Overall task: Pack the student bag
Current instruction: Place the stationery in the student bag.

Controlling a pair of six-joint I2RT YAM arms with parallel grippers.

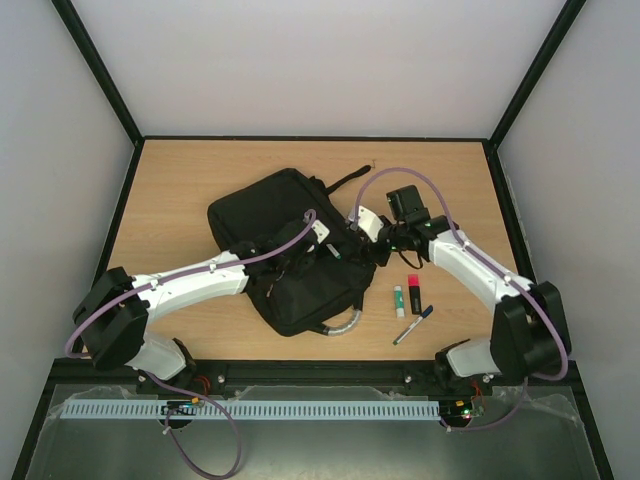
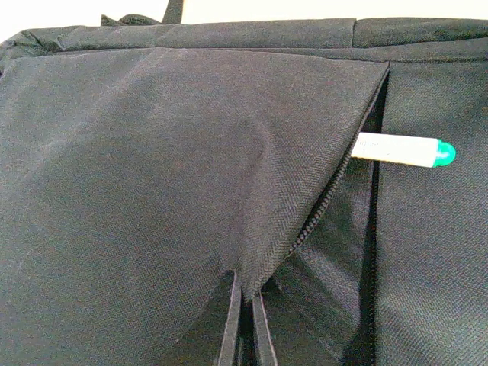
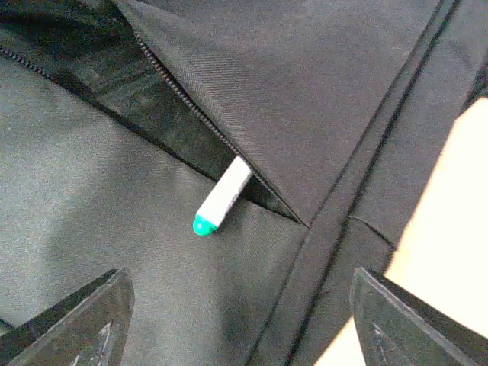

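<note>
The student bag [image 1: 262, 212] lies black and flat in the middle of the wooden table. My left gripper [image 2: 248, 293] is shut on a fold of the bag's pocket flap [image 2: 305, 198], holding the zipped opening apart. A white marker with a green cap [image 2: 402, 150] sticks halfway out of that opening, cap end outward. My right gripper [image 3: 240, 305] hovers just above the bag, open, with the marker [image 3: 221, 197] sticking out of the pocket ahead of its fingers. In the top view both grippers meet over the bag's right half, the right gripper [image 1: 368, 240] beside the marker [image 1: 335, 252].
On the table right of the bag lie a white and green glue stick [image 1: 400, 299], a red highlighter [image 1: 414, 293] and a blue pen [image 1: 413, 325]. The bag's grey loop handle [image 1: 343, 324] points toward the near edge. Its black strap [image 1: 345, 180] trails toward the back.
</note>
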